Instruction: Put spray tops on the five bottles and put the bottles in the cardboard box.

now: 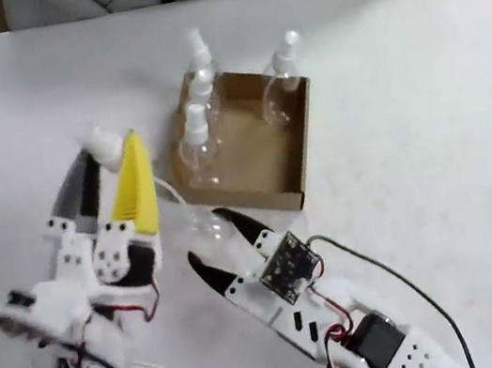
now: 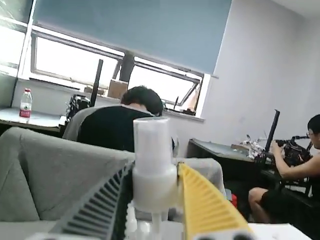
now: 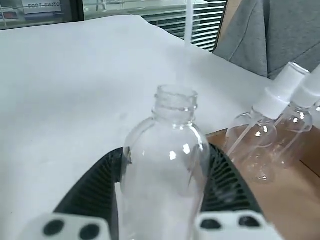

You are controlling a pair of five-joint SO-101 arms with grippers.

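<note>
The table (image 1: 416,68) carries the cardboard box (image 1: 303,140) at mid-table, with four capped bottles (image 1: 195,140) inside. The right hand (image 1: 206,237) grasps the open bottle (image 3: 165,160) beside the box. The left hand (image 1: 110,147) clamps the spray top (image 2: 154,165). Centre the top over the neck (image 3: 175,102), then lower it straight. The right wrist view shows the neck opening, which the high view obscures.

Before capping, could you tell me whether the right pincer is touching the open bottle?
Touching. The right wrist view shows the right pincer closed against both sides of the open bottle.
</note>
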